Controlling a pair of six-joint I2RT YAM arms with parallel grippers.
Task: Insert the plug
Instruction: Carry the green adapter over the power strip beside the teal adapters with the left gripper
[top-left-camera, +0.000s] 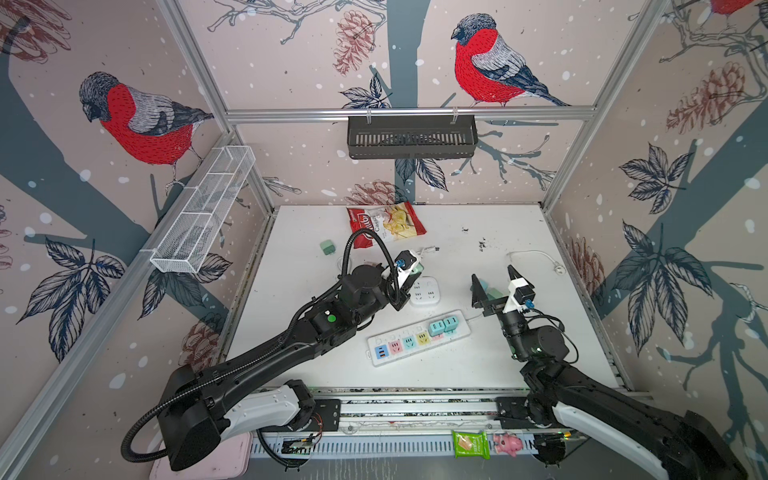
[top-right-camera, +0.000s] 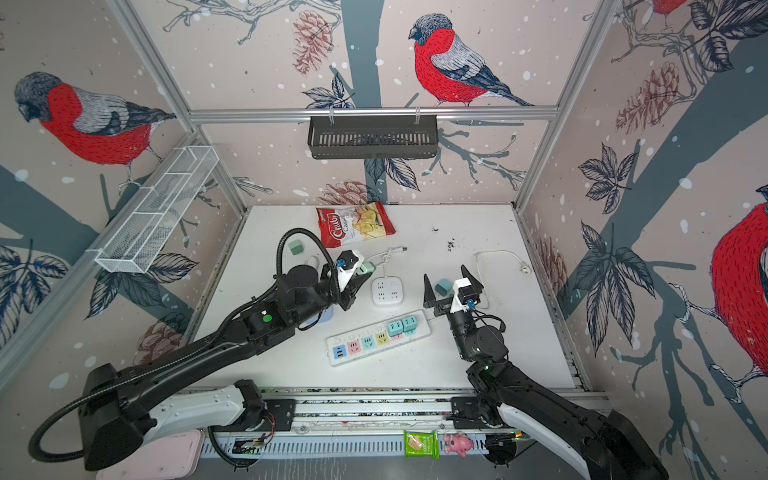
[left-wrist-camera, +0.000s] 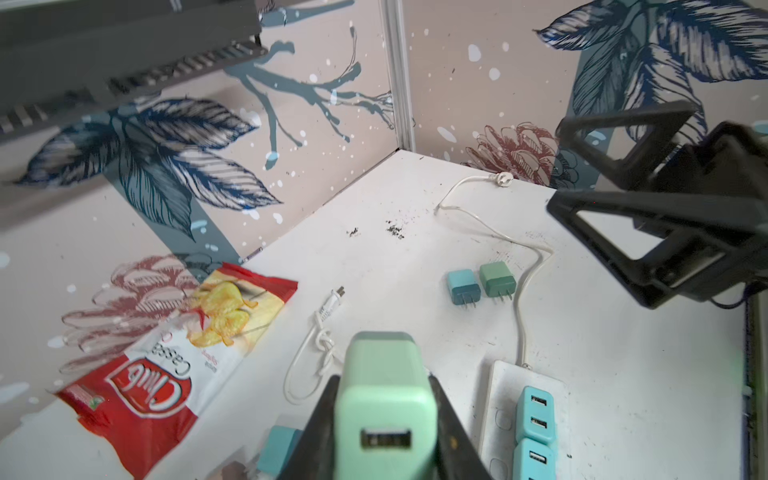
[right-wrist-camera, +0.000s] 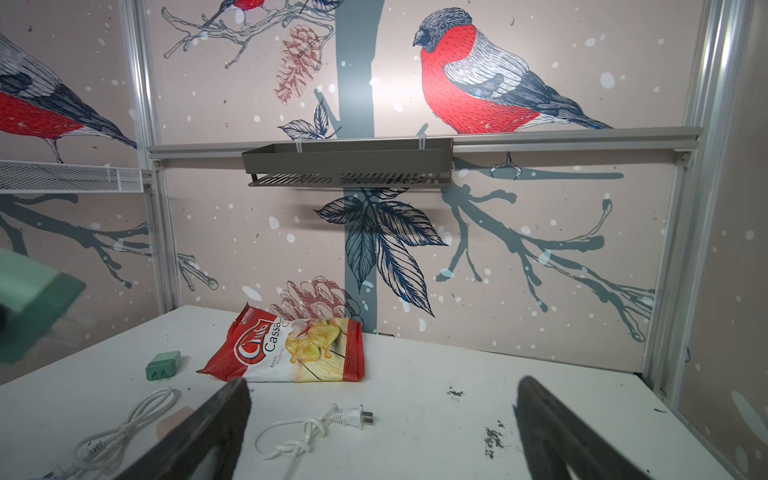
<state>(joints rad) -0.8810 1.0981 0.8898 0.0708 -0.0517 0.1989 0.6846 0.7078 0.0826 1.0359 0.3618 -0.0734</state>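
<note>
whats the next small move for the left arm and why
Probably ease the left gripper over the square socket block and lower: it is shut on the mint plug, held in the air, and that block's sockets just beside it are free.

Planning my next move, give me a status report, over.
Left gripper shut on mint-green USB charger plug, held aloft. Right gripper open, empty. Long white power strip: two teal chargers fill right end, other sockets free.
</note>
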